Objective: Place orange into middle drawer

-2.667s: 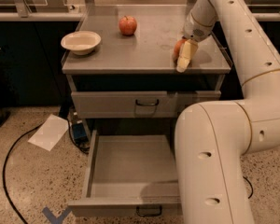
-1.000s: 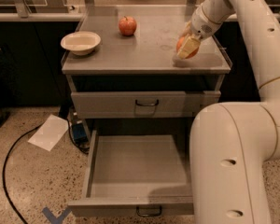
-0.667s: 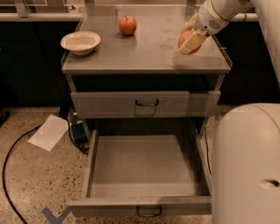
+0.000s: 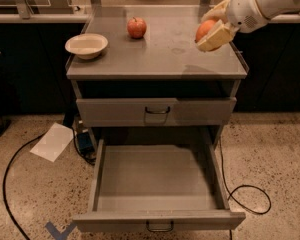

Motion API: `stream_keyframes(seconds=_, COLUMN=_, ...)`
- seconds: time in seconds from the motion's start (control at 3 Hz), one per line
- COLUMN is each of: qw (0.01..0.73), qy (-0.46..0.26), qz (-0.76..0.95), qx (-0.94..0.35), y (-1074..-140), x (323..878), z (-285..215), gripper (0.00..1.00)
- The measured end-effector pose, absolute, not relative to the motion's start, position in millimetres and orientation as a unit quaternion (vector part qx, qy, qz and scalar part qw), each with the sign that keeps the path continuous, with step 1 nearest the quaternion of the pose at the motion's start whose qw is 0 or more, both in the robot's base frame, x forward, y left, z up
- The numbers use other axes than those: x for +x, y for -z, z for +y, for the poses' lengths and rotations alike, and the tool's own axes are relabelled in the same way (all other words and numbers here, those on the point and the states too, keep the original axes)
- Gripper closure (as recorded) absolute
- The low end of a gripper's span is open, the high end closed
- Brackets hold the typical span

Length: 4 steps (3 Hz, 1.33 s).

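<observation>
Camera view shows your end effector [image 4: 213, 32] pinching the orange [image 4: 204, 29] above the right side of the worktop [image 4: 160, 54]. Below, the middle drawer [image 4: 155, 179] stands pulled open.

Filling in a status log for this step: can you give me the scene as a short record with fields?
end effector: over the right side of the cabinet top, shut on the orange
orange: held between the fingers
middle drawer: pulled open, nothing inside
upper drawer: shut
on cabinet top: apple, white bowl
</observation>
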<state>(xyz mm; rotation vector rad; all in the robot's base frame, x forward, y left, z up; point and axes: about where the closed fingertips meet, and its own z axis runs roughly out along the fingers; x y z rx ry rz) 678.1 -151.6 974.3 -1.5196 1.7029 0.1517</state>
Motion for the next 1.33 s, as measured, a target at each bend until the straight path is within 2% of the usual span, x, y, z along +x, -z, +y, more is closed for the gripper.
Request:
stream_keyframes(seconds=0.33, qw=0.403, qy=-0.071, qz=0.673, qx=-0.616, y=-947, x=640, z=-141, gripper=1.0)
stream_keyframes(seconds=0.67, qw=0.353, qy=-0.104, qz=0.68, qx=-0.634, y=-882, x=609, z=-127, gripper=1.0)
stream_keyframes(seconds=1.33, qw=0.34, qy=-0.112, qz=0.682, qx=-0.638, y=-866, x=603, z=-123, gripper=1.0)
